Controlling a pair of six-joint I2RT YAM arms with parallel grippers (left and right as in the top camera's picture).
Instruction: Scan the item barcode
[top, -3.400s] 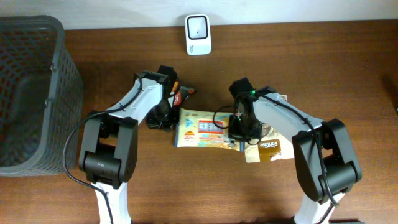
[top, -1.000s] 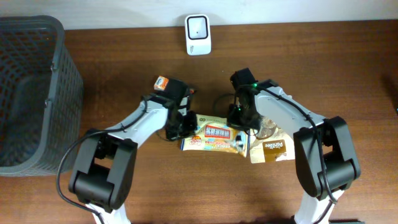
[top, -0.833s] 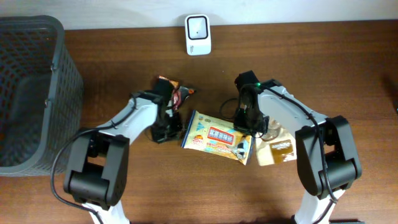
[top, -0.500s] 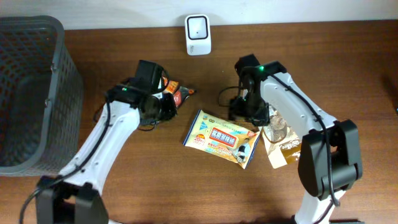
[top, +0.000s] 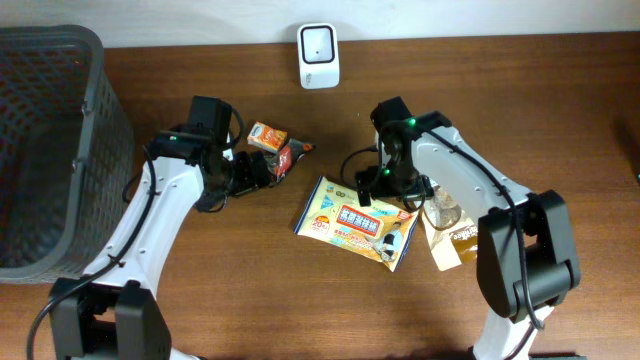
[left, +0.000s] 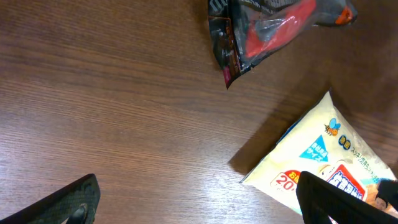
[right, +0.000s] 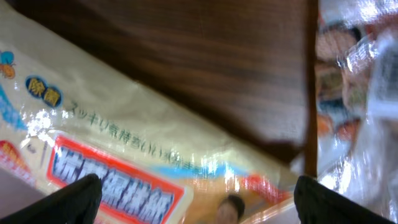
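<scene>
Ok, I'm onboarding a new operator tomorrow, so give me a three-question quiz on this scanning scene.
1. True or false: the left gripper and the right gripper both stand open, holding nothing.
2. Where does the white scanner stand on the table? A) at the near edge, B) at the far edge, about the middle, C) at the right end.
3. Which gripper hangs directly over the yellow wipes packet, so that the packet fills most of its wrist view?
Key: 1 true; 2 B; 3 the right gripper.
</scene>
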